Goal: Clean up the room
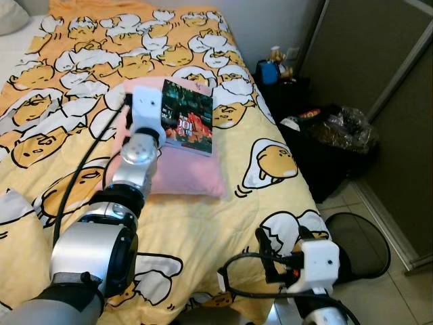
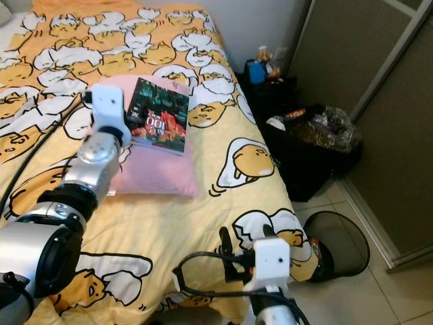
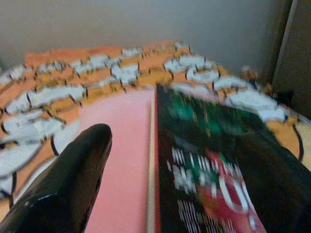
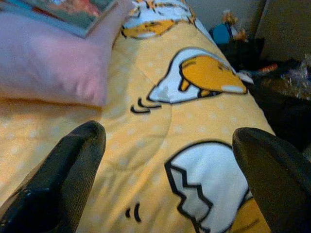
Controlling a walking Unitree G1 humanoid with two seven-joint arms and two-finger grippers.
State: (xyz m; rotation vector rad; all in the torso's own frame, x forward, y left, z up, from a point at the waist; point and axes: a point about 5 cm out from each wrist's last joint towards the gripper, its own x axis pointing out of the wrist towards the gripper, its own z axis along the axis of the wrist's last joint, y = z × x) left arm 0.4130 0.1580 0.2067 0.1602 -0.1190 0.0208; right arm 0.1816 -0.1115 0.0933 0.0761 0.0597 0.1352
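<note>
A book [image 1: 188,118] with a dark green and red cover lies on a pink pillow [image 1: 183,172] on the bed. My left arm reaches across the pillow to the book's left edge. In the left wrist view my left gripper [image 3: 180,145] is open. One finger [image 3: 73,179] is over the pillow [image 3: 126,141] and the other over the book's cover [image 3: 209,160]. My right gripper [image 1: 283,238] is open and holds nothing. It hovers low at the bed's near right corner, above the yellow duvet [image 4: 160,111].
The duvet [image 1: 81,61] with its egg pattern covers most of the bed. To the right stand a dark nightstand with a blue toy [image 1: 269,70], a black bin with a crumpled bag [image 1: 338,132] and a round wire basket [image 1: 369,244]. A wardrobe door [image 1: 379,54] closes the right side.
</note>
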